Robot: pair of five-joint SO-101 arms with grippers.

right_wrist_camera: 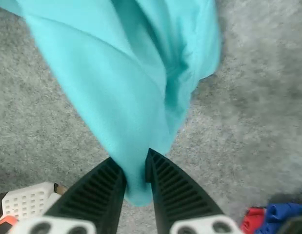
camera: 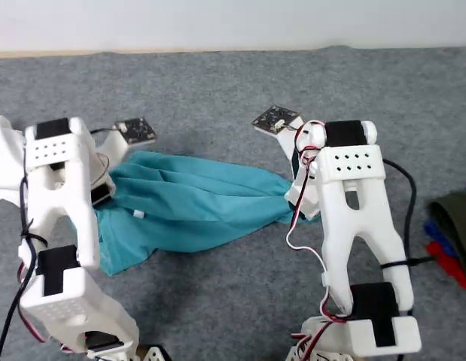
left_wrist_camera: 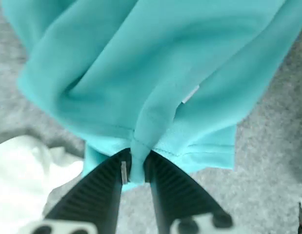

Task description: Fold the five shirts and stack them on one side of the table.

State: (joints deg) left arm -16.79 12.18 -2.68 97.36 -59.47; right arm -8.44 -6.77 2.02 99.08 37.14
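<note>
Left gripper [left_wrist_camera: 136,158] is closed tight on the hem of the teal shirt [camera: 191,203], mid-frame in the high view; right gripper [right_wrist_camera: 135,168] pinches its other end. Pulling evenly apart should spread it flat.

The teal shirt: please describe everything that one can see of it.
The teal shirt is soft, knit-looking fabric, creased in long folds and stretched over the grey table. The left gripper is shut on its stitched hem, the right gripper on the opposite end. A small white tag shows. Its lower edge seems to touch the table.
</note>
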